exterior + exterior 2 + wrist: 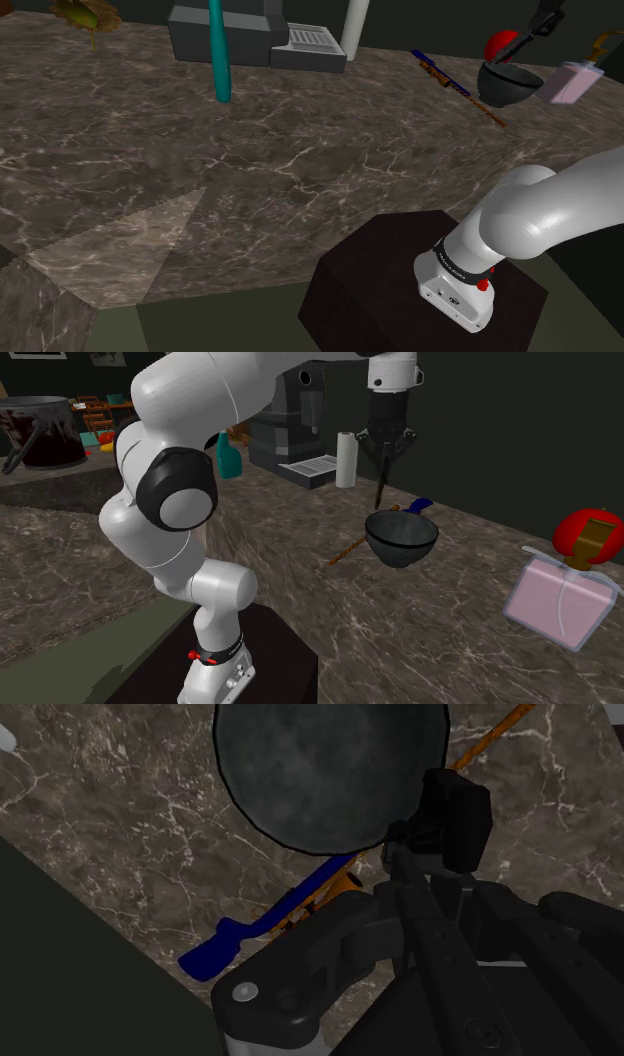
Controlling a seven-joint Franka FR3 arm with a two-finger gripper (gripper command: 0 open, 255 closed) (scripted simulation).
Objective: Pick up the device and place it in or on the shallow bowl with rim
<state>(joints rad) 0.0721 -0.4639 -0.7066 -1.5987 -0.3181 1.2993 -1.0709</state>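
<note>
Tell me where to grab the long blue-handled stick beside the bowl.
Probably the blue handle, from straight above, pinching across its width: the stick lies flat on the counter, and that end pokes clear of the bowl.

My counter [300, 150], dark veined marble, carries a dark grey round bowl [401, 537], a thin orange stick [462, 90] with blue handle just beside it, a teal bottle [219, 50], a grey machine [225, 30] and a pink flask [560, 602].
</note>
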